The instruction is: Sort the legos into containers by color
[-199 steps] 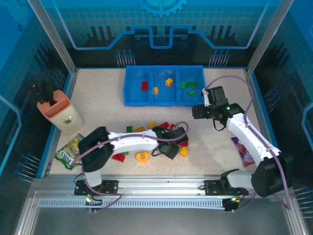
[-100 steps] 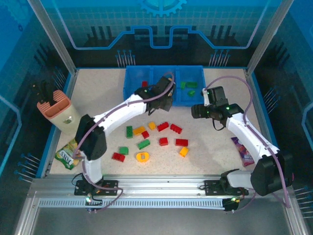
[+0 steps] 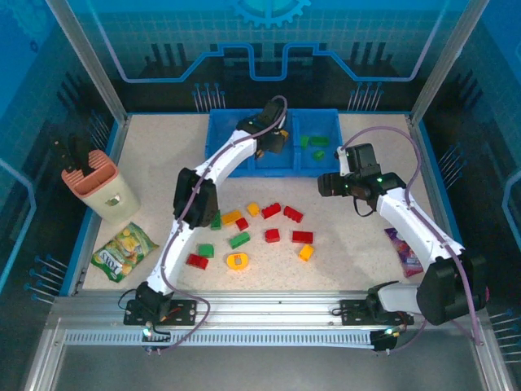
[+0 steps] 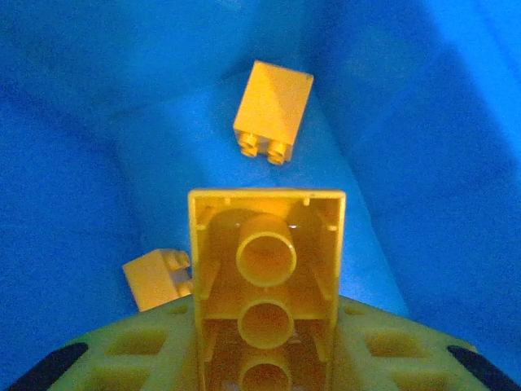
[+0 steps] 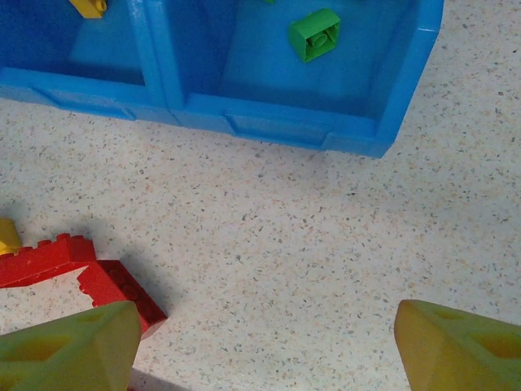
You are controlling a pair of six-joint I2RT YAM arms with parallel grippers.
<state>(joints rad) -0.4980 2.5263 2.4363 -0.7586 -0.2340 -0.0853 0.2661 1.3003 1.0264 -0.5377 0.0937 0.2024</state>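
The left arm [image 3: 220, 167] is stretched across the worktop [image 3: 350, 261] to the blue tray [image 3: 297, 169], and the left jaws are clamped on a yellow brick [image 4: 266, 269], seen from its hollow underside and held over the middle compartment. Two more yellow bricks [image 4: 273, 110] lie on that compartment's floor, one beyond the held brick and one to its left. The right compartment holds green bricks [image 3: 314, 141]. On the right arm [image 3: 403, 213], the right jaws stand wide apart with nothing between them, fingers [image 5: 73, 346] high over bare worktop just in front of the tray's right compartment. Loose legos [image 3: 271, 210] in red, green and yellow lie scattered on the worktop between the two arms, apart from the tray. Two red ones [image 5: 49, 258] sit well below the right fingers, off to one side.
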